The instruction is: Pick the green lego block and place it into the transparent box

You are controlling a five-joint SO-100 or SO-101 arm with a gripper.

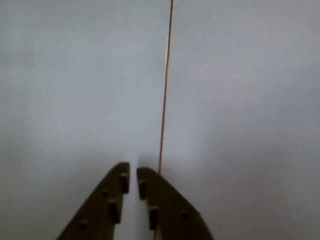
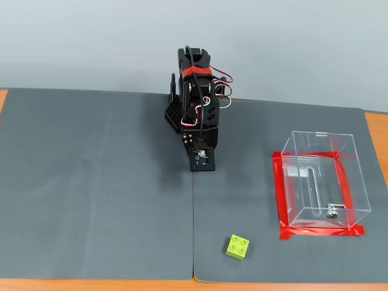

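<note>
Showing only gripper (image 1: 132, 172), fingers nearly together, empty, wrist view | fixed view adds green lego block (image 2: 238, 247), transparent box (image 2: 348, 182)

The green lego block (image 2: 237, 247) is small and lime green, with four round bumps on top. It sits flat on the gray worktop (image 2: 97, 182), near the front edge in the fixed view, turned a little. The clear box (image 2: 321, 176) stands upright and open on top, well apart from the block, up and to the right. Red tape (image 2: 280, 200) runs around its bottom. A small shiny metal piece (image 2: 331, 213) lies inside it.
</note>
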